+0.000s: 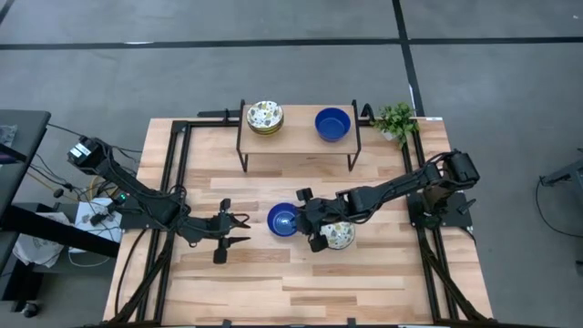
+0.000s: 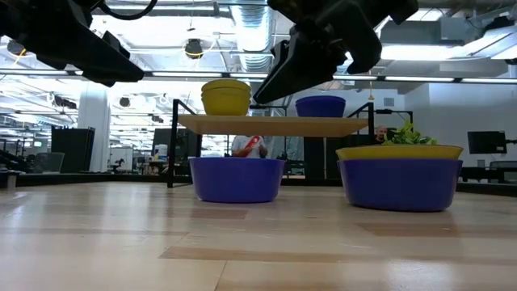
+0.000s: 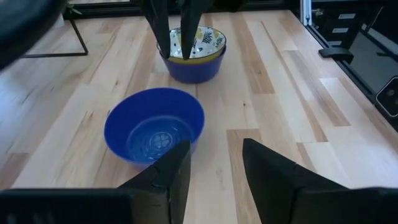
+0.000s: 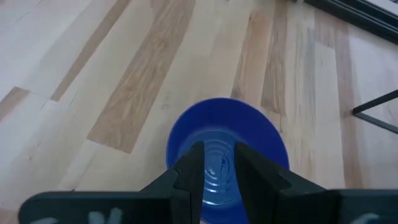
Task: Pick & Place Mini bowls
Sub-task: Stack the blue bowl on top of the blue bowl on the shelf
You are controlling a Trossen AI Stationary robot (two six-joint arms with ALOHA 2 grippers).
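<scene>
I am seeing the right gripper [image 4: 212, 163] hanging with its fingers [image 4: 189, 171] a narrow gap apart and gripping nothing, poised above the blue mini bowl [image 1: 281, 220] at the middle of the bench [image 1: 301, 292]. In the high view the right gripper's body is sitting between that bowl and the stacked bowls [image 1: 340, 235] just off at its three o'clock, a floral bowl nested in a blue one. The left gripper [image 1: 239, 230] is waiting at the blue bowl's nine o'clock, near it but not touching, with its fingers [image 3: 177, 171] spread open and empty and pointing toward the bowl. Further out at twelve o'clock, a small raised shelf [image 1: 299, 138] is carrying a floral mini bowl stack [image 1: 264, 117] on its left end and a second blue bowl [image 1: 332, 124] on its right end, well apart from each other. A green potted plant [image 1: 396, 120] is standing just beside the shelf's right end, at the bench's far right corner.
</scene>
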